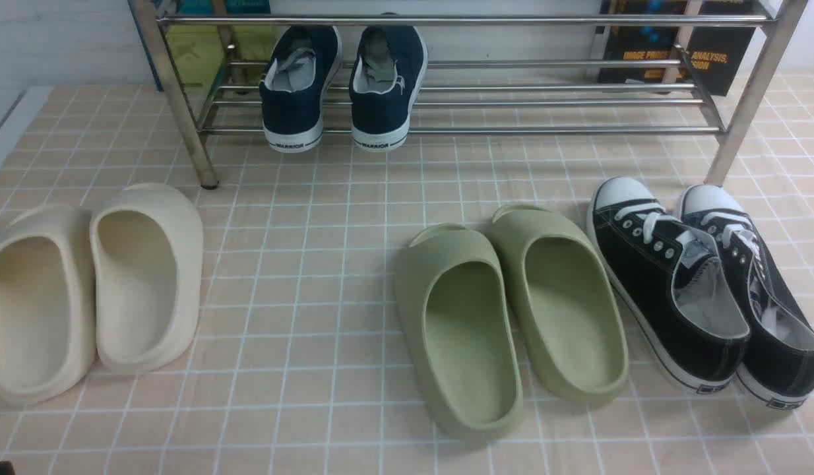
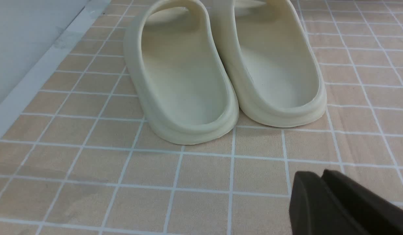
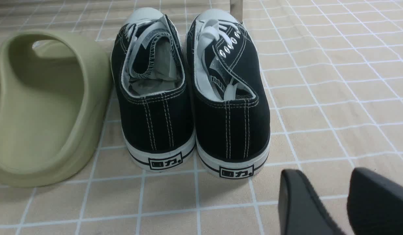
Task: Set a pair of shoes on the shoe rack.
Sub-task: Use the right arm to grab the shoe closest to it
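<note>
Two black canvas sneakers with white toe caps stand side by side on the tiled floor at the front right, the left one (image 1: 664, 284) and the right one (image 1: 756, 297), toes toward the silver shoe rack (image 1: 446, 129). In the right wrist view their heels (image 3: 157, 130) (image 3: 232, 133) face the camera. My right gripper (image 3: 322, 186) is open and empty, low behind and to the right of the right sneaker's heel. My left gripper (image 2: 314, 178) is shut and empty, behind the cream slides (image 2: 227, 68). Only the tip of my left gripper shows in the front view.
Navy WARRIOR sneakers (image 1: 341, 82) stand on the rack's left part. Green slides (image 1: 506, 316) lie just left of the black sneakers, one also in the right wrist view (image 3: 44, 107). Cream slides (image 1: 90, 284) lie at front left. A black book (image 1: 677, 46) stands behind the rack.
</note>
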Controlling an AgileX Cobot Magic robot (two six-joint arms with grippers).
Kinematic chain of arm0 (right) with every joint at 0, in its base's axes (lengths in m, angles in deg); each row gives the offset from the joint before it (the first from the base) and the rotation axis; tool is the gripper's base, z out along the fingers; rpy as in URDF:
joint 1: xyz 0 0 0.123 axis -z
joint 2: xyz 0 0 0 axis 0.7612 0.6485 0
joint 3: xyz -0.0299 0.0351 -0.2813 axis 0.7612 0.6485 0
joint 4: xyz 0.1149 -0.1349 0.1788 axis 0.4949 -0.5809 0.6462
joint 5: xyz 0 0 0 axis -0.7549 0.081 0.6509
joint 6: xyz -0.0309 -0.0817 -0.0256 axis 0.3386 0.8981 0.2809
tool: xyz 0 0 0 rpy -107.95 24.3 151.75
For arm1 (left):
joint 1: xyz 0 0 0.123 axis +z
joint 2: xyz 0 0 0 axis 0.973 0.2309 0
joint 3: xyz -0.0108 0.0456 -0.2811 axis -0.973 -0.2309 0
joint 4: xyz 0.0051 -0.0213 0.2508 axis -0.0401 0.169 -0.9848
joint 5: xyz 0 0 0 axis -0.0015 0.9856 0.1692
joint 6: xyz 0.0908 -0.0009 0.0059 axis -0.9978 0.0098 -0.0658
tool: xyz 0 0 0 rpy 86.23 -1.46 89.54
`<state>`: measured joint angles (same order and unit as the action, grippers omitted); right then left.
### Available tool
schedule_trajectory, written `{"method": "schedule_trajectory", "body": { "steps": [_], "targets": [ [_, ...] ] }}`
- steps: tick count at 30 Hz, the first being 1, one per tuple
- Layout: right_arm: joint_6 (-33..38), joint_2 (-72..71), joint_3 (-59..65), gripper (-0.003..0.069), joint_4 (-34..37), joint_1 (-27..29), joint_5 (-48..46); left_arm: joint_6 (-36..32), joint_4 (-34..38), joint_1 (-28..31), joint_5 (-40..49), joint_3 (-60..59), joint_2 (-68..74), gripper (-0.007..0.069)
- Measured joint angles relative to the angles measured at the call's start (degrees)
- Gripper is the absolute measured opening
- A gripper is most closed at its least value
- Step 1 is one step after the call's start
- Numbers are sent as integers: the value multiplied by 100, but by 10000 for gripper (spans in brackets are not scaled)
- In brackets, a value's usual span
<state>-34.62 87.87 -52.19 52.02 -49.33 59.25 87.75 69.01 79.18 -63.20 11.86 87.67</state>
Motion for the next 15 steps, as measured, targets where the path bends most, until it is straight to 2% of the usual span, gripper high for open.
{"method": "schedule_trajectory", "body": {
  "steps": [15],
  "targets": [
    [0,0,0,240,0,0,0,-9,0,0,5,0,0,88]
  ]
}}
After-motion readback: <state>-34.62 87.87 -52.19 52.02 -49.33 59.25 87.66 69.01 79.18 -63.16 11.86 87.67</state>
